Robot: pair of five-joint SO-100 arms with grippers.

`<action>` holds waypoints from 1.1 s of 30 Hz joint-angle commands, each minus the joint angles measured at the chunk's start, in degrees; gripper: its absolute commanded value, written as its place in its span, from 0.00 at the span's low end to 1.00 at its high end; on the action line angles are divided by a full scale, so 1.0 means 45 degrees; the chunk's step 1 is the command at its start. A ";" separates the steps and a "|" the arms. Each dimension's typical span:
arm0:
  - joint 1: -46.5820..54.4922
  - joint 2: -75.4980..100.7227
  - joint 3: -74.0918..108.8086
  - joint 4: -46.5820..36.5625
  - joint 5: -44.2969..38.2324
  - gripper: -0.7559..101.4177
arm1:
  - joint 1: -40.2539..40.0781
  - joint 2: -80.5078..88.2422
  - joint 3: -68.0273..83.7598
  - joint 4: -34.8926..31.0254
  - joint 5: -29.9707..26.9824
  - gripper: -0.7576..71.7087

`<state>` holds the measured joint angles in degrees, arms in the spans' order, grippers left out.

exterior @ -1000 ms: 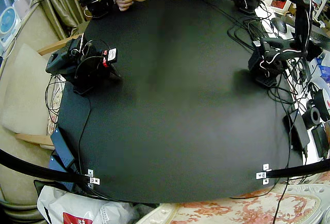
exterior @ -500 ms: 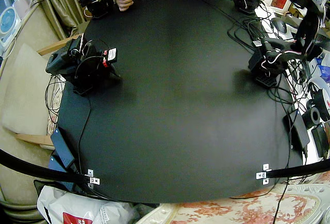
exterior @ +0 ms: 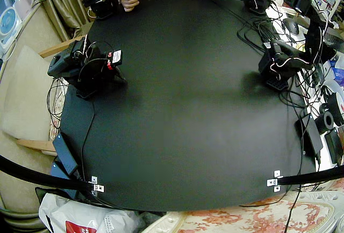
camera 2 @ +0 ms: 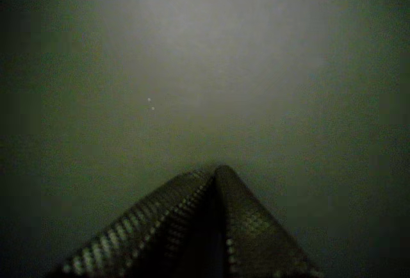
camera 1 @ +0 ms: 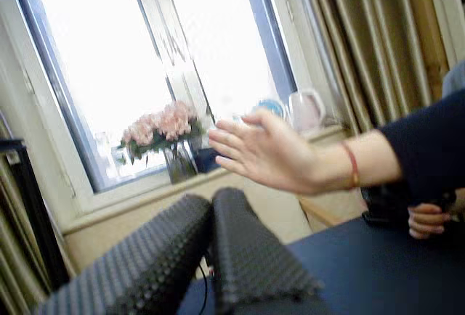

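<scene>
my left arm stands tall from its base at the edge of the table. it climbs, folds over at the elbow and reaches toward the far edge, high above the black top. my left claw at its end is clear of everything, its two ribbed fingers pressed together with nothing between them. it looks out over the far corner of the table.

ahead of it a person's hand hangs open in the air, palm flat and fingers spread, with a red band at the wrist and a dark sleeve behind. the fixed view shows that hand well apart from my claw, over the far edge. a second hand sits lower, curled at the table's far edge.

my right arm is folded low over its base on the opposite side of the table, well apart from the left one. my right claw points down at the black top, fingers shut tight together and holding nothing. whether the tips touch the surface i cannot tell.

behind the open hand stand a bright window, pink flowers on the sill, a white jug and tan curtains. cables trail off the table edge beside my right arm's base.
</scene>
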<state>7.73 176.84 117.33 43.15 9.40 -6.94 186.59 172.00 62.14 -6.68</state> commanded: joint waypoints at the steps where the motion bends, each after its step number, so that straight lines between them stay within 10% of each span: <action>1: 0.0293 -0.2246 -0.2969 0.5508 0.1113 0.01 | -0.0098 0.0195 -0.0098 -0.0176 -0.0156 0.01; 5: -0.1328 -0.4531 -0.5723 0.8887 -0.0215 0.01 | -0.0117 0.0195 -0.0098 -0.0176 -0.0176 0.01; 11: -0.2852 0.0039 -0.0684 0.0469 -0.7988 0.01 | -0.0137 0.0195 -0.0098 -0.0176 -0.0195 0.01; 17: 0.0117 0.0820 0.0176 0.1914 -0.5430 0.01 | -0.0273 0.0215 -0.0059 -0.0254 -0.0156 0.01; 20: 0.1094 0.1953 0.1230 0.2676 -0.4766 0.46 | -0.0273 0.0215 -0.0059 -0.0273 -0.0137 0.01; 21: 0.1113 0.1953 0.1250 0.2559 -0.4766 0.44 | -0.0273 0.0215 -0.0059 -0.0273 -0.0137 0.01; 23: 0.0664 0.1953 0.1289 0.2266 -0.5410 0.03 | -0.0273 0.0215 -0.0059 -0.0273 -0.0137 0.01; 25: 0.0645 0.1934 0.1328 0.2324 -0.5195 0.07 | -0.0273 0.0215 -0.0059 -0.0273 -0.0137 0.01; 26: 0.1406 0.1895 0.1230 0.2324 -0.4043 0.41 | -0.0273 0.0215 -0.0059 -0.0273 -0.0137 0.01; 28: 0.1582 0.1816 0.1113 0.2227 -0.3828 0.44 | -0.0273 0.0215 -0.0059 -0.0273 -0.0137 0.01; 31: 0.0996 0.1699 0.1172 0.2402 -0.4746 0.01 | -0.0273 0.0215 -0.0059 -0.0273 -0.0137 0.01; 33: 0.1230 0.1230 0.1055 0.3945 -0.4297 0.01 | -0.0273 0.0215 -0.0059 -0.0273 -0.0117 0.01</action>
<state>12.66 184.13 123.40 55.81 -10.37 -8.00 186.59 172.00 60.91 -6.68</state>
